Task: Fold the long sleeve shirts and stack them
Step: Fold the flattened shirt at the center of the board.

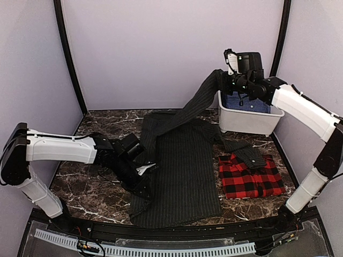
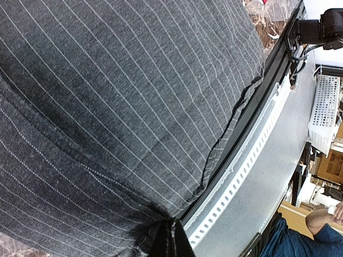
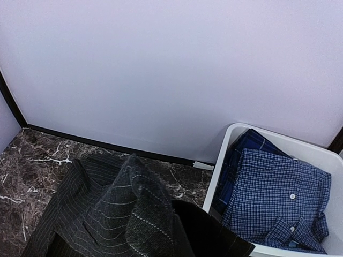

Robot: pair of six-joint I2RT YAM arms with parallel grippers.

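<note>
1. The dark marble-patterned table top [image 1: 96, 187] fills the lower half of the top view.

2. The charcoal pinstriped cloth shirt [image 1: 185, 171] lies spread on the table at the centre of the frame. Its hem reaches the lower edge of the table. One sleeve rises diagonally from the body toward the upper right of the frame. Another pinstriped part lies to the right of the body and rests on the upper edge of item 4. In the left wrist view the same fabric [image 2: 123, 107] covers most of the frame.

3. The white rectangular plastic bin [image 1: 244, 122] stands at the right rear of the table, just beside the raised sleeve.

4. The red-and-black plaid cloth shirt [image 1: 249, 178] lies folded flat at the lower right, just beside the pinstriped body.

5. The blue checked cloth shirt [image 3: 278, 198] lies inside the bin; its white buttons are visible.

6. The left gripper [image 1: 148, 170] sits low at the left edge of the pinstriped body. Its jaws are together and pinch the fabric, which puckers at the fingertips [image 2: 171, 241].

7. The right gripper [image 1: 224, 80] stands raised at the upper right, above the rear of the bin. Its jaws are clamped on the sleeve end, which drapes over them in the right wrist view.
</note>
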